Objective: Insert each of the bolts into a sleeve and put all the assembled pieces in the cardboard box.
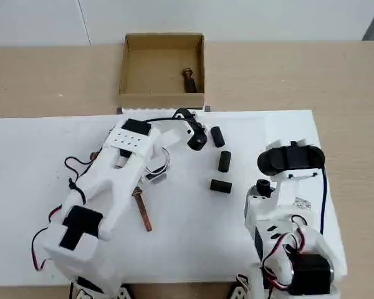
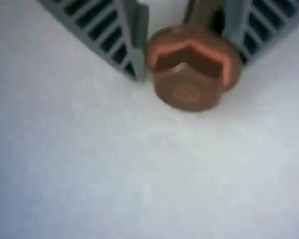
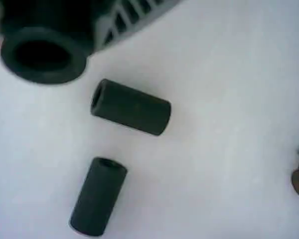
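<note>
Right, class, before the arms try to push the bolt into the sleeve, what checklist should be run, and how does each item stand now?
1. The left gripper grips the bolt: ok.
2. The right gripper holds a sleeve: ok.
3. Sleeve bore unblocked: ok, its end shows hollow.
4. Bolt lined up with sleeve: not ok, the two are apart.
5. Path between the arms: cannot tell; loose sleeves lie there.
6. Room in the cardboard box: ok, one assembled piece lies inside.

White arms (image 1: 106,187), black servos (image 1: 311,272), ribbed grey fingers (image 2: 97,32).
</note>
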Controlling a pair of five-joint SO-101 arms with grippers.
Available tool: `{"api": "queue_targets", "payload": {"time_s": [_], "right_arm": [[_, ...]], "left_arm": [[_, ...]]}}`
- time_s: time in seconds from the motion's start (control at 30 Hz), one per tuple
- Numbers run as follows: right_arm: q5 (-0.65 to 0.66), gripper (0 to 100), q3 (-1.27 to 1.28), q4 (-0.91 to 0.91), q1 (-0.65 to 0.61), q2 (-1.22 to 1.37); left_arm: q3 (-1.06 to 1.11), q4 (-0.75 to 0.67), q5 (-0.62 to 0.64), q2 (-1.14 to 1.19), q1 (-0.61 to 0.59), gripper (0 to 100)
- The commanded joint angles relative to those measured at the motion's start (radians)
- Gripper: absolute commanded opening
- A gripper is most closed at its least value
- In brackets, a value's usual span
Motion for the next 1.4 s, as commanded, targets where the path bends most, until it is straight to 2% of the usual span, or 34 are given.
{"api": "queue_targets", "payload": {"time_s": [0.0, 0.1, 0.47, 0.63, 0.9, 1.0, 1.2, 1.37], "right_arm": [[0.008, 0.3, -0.003, -0.025, 0.007, -0.007], [0.008, 0.3, -0.003, -0.025, 0.007, -0.007], [0.008, 0.3, -0.005, -0.025, 0.005, -0.016], [0.008, 0.3, -0.028, -0.039, 0.007, -0.018], [0.014, 0.3, -0.054, -0.053, 0.004, -0.018], [0.014, 0.3, -0.054, -0.048, 0.004, -0.018], [0.014, 0.3, -0.048, -0.045, 0.004, -0.018], [0.014, 0.3, -0.043, -0.044, 0.004, -0.018]], "left_arm": [[-0.028, -0.028, -0.025, 0.025, -0.029, 6], [-0.028, -0.023, -0.026, 0.025, -0.026, 0], [-0.074, 0.012, -0.025, 0.017, -0.02, 1], [-0.271, 0.161, 0.006, 0.017, -0.018, 1], [-0.693, 0.394, 0.288, 0.017, 0.083, 1], [-0.835, 0.491, 0.307, 0.017, 0.137, 1], [-1.01, 0.482, 0.305, -0.046, 0.16, 1], [-1.012, 0.476, 0.31, -0.149, 0.192, 0]]}}
